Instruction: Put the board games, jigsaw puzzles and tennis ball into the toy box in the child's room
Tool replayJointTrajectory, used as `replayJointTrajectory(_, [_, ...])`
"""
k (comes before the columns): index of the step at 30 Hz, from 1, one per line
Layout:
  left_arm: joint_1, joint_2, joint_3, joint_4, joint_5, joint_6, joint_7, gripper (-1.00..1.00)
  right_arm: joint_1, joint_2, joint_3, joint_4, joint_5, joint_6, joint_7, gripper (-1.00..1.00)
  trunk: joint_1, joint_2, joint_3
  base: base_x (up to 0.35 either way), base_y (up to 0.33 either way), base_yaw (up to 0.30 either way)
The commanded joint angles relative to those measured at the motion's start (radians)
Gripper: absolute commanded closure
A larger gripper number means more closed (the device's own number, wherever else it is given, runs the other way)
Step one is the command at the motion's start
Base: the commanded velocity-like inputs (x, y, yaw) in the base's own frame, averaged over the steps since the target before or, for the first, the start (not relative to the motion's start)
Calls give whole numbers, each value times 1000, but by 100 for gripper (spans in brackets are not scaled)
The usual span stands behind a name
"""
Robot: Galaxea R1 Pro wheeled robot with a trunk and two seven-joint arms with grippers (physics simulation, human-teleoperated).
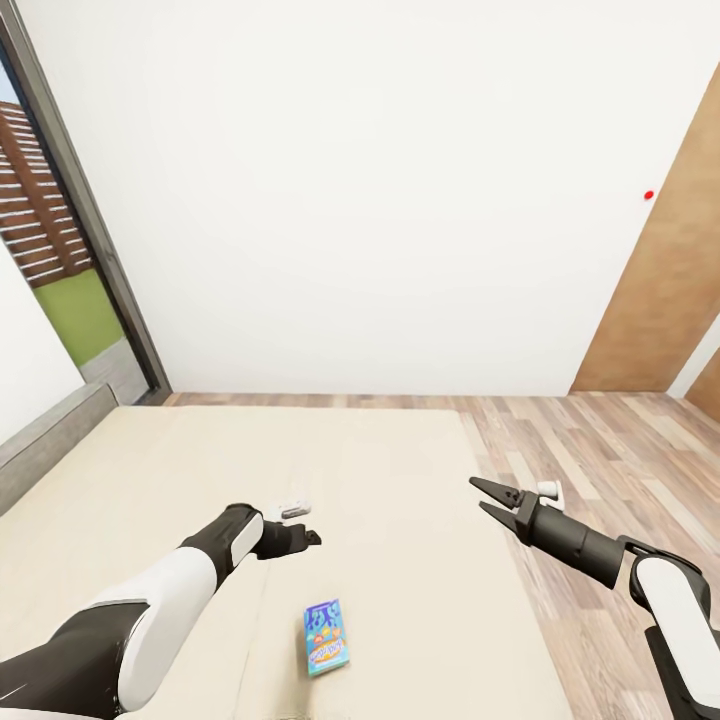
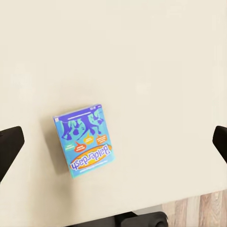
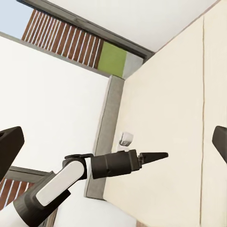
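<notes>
- Board games are the matter here, and in the head view one of them, the small teal-blue box (image 1: 325,637), is lying flat on the cream mattress of the bed (image 1: 150,470), close to the near edge and between the two arms.
- Its long axis is running roughly away from the robot, tilted only slightly.
- The left gripper (image 1: 296,538) is hanging just beyond the box and a little to its left, nearer to it than the right gripper (image 1: 484,497), which is sitting well off to the right near the bed's edge above the wood floor (image 1: 620,450).
- The right gripper's fingers are standing apart in a moderate V, holding nothing; from this angle I cannot tell how the left one is set.
- In the left wrist view the teal-blue box (image 2: 85,140) is sitting below and between the two dark fingertips (image 2: 9,142), which are spread wide at either edge with nothing between them.
- The box is off-centre, toward one fingertip, and turned at a slant to the line joining them.
- By my judgement the left arm is the one to use, needing a shift and a small wrist turn so the jaws are spanning the short side.
- In the right wrist view the left arm (image 3: 71,177) is reaching across the mattress (image 3: 179,118), and the right fingertips (image 3: 10,142) are standing wide and empty.
</notes>
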Motion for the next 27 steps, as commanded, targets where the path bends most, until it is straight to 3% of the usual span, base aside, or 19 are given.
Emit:
replayJointTrajectory(1, [-1,0,8,-1,5,8,2,-100,-2,0,-1,0,10,4,10,-100,1,-2,-4,0,0,0])
replayJointTrajectory(27, [-1,0,6,-1,4,6,2,-100,-2,1,0,0,10,4,10,-100,1,-2,-47,0,0,0])
